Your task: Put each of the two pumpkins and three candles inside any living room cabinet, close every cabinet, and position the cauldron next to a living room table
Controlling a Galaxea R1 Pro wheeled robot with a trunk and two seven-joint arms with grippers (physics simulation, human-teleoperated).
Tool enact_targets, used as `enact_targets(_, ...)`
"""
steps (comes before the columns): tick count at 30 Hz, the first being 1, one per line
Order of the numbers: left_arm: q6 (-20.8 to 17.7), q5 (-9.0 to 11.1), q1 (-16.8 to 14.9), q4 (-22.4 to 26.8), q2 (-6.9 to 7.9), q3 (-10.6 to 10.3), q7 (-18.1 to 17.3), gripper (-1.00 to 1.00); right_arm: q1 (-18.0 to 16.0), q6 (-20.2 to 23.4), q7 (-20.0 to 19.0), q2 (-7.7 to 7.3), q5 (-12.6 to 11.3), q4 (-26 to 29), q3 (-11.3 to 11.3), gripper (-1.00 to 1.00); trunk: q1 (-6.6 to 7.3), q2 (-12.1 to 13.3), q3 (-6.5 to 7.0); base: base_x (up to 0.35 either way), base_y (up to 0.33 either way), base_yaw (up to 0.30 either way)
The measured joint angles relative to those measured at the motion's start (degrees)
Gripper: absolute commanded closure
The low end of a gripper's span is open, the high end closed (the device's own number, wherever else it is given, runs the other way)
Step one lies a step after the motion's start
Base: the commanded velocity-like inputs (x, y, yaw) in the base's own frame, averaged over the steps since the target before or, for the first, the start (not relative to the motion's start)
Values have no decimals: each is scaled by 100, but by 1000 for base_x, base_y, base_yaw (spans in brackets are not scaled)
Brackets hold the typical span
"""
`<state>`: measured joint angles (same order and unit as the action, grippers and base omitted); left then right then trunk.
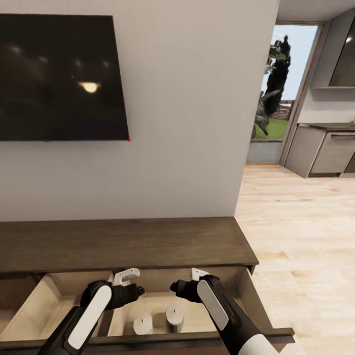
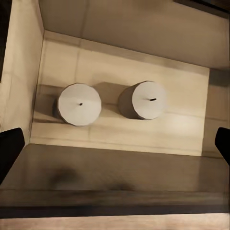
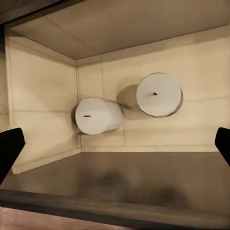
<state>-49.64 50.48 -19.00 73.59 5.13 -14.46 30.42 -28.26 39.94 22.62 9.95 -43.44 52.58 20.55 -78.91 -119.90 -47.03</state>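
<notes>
Two candles [image 1: 143, 325] [image 1: 174, 315] stand upright, near each other, in the open drawer [image 1: 197, 315] of the cabinet [image 1: 123, 244]. Left claw [image 1: 126, 276] and right claw [image 1: 198, 272] hover above it, both spread, holding nothing. TV [image 1: 59, 76] on wall behind.

Two squat pale candles [image 1: 143, 325] [image 1: 174, 314] stand upright, just apart, in the open right drawer of the dark-brown cabinet [image 1: 123, 244].

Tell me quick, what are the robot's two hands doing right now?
Left gripper: open, holding nothing, above the open drawer.
Right gripper: open, holding nothing, above the same drawer with two candles in it.
</notes>
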Motion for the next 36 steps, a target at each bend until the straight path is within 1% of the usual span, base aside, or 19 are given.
enact_targets(4,0,0,0,0,0,0,0,-100,-1,0,0,0,1,0,0,-100,87,161,72,-45,0,0)
enact_targets(11,0,0,1,0,-1,0,0,-100,0,0,0,0,-3,0,0,-100,238,441,197,-259,0,0)
enact_targets(22,0,0,5,0,3,0,0,-100,0,-8,-8,0,1,0,0,-100,242,443,198,-49,0,0)
enact_targets(29,2,-24,6,0,-13,0,12,-100,0,-9,-9,0,1,8,0,-100,395,722,323,-1,0,0)
enact_targets(36,10,-43,6,14,6,-19,13,-100,0,-12,-9,0,1,9,2,-100,396,723,324,0,0,0)
